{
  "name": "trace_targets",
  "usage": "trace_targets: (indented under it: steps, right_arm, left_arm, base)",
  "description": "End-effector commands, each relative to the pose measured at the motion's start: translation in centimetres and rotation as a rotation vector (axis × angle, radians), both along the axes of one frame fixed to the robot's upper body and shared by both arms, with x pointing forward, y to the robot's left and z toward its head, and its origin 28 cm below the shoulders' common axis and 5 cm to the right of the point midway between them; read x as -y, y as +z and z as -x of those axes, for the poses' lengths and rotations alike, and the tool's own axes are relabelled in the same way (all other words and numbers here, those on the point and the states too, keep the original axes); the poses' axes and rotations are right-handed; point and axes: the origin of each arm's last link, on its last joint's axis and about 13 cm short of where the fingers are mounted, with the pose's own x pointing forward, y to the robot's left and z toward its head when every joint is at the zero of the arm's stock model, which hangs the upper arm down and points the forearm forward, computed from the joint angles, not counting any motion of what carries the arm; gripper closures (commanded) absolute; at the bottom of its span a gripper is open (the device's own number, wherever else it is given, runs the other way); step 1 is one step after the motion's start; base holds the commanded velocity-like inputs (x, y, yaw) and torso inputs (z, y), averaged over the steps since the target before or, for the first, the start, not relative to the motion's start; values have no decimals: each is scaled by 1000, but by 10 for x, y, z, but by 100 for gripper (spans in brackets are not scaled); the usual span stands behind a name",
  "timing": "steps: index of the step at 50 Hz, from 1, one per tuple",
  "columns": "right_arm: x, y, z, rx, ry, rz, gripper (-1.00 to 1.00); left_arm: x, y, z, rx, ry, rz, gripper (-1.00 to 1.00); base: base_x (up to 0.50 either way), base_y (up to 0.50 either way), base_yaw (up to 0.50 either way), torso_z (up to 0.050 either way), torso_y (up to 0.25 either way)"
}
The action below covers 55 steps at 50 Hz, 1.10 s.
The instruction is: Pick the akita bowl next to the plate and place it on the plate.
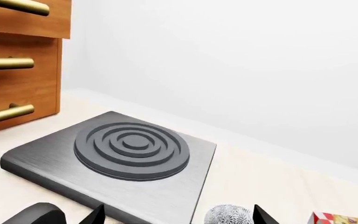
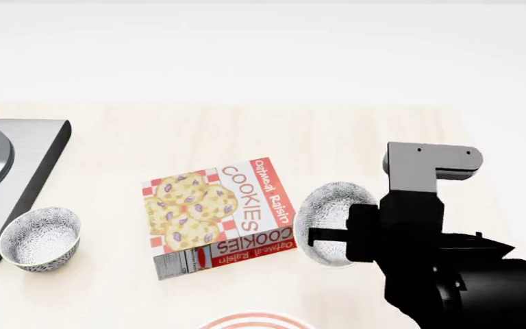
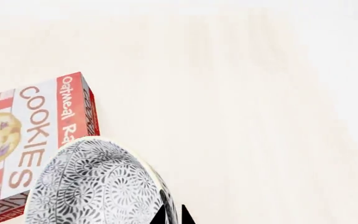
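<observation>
The akita bowl (image 2: pixel 329 221), speckled grey-black-and-white, hangs tilted on its side above the counter, just right of the cookie box. My right gripper (image 3: pixel 171 217) is shut on its rim, one fingertip inside and one outside; the bowl's patterned inside (image 3: pixel 95 186) fills the near left part of the right wrist view. Only the red-ringed rim of the plate (image 2: pixel 254 321) shows at the head view's bottom edge, below and left of the held bowl. A second identical bowl (image 2: pixel 39 238) stands upright beside the hob. My left gripper (image 1: pixel 179 220) is open, with that bowl (image 1: pixel 229 215) seen near one fingertip.
A cookie box (image 2: pixel 219 216) lies flat between the two bowls. A grey hob plate (image 1: pixel 129 149) with concentric rings sits at the counter's left (image 2: pixel 7 171). Wooden drawers with brass handles (image 1: pixel 17 60) stand beyond it. A white wall backs the counter.
</observation>
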Motion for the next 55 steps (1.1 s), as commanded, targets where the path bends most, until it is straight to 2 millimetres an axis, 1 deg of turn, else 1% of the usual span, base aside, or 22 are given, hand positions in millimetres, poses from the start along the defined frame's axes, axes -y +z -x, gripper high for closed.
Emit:
trace_targets:
  steps: [1,5,6,7,13,15,16,18,23,28,32,36,49,55]
  right_arm:
    - [-5,41,20,153,24,44,100]
    - [-6,52,25,184,25,44,100]
    - [-6,53,26,184,23,49,100]
    - [-7,56,28,193,32,46,100]
    - [-9,64,33,196,53,15,100]
    - [-9,67,36,185,63,5,100]
    - [-8,69,36,168,69,-31,100]
    - [-7,70,37,160,78,-42,100]
    - [-6,74,45,94,131,-140,100]
    - [-7,79,51,53,175,-167,100]
    - [-8,77,56,14,205,-163,100]
    - [-7,75,58,-3,215,-195,100]
    - [-8,61,68,-94,282,-223,100]
    - [-8,56,69,-113,300,-233,100]
  left_arm:
    - [0,1,0,-1,0,2,-100]
    - [1,2,1,-1,1,2,-100]
    - [1,2,1,-1,1,2,-100]
    - [0,-2,-1,-1,0,1,-100]
    - [0,-1,0,-1,1,3,-100]
    - [0,0,0,-1,1,2,-100]
    - [0,1,0,-1,1,3,-100]
    - [0,0,0,-1,1,1,-100]
    - [0,-1,0,-1,2,0,-100]
    - [0,0,1,-1,2,0,-100]
    - [0,-1,0,-1,2,1,-100]
    - [1,1,1,-1,1,1,-100]
    - [1,2,1,-1,1,2,-100]
    - [0,1,1,-2,2,4,-100]
  base:
    - [0,0,0,0,0]
    - [0,0,0,0,0]
    - [0,0,0,0,0]
    - [0,0,0,0,0]
    - [0,0,0,0,0]
    - [0,0,0,0,0]
    - [0,0,0,0,0]
    - [0,0,0,0,0]
    - [0,0,0,0,0]
    - [0,0,0,0,0]
    - [0,0,0,0,3]
    - [0,0,0,0,0]
    - [0,0,0,0,0]
    - [0,0,0,0,0]
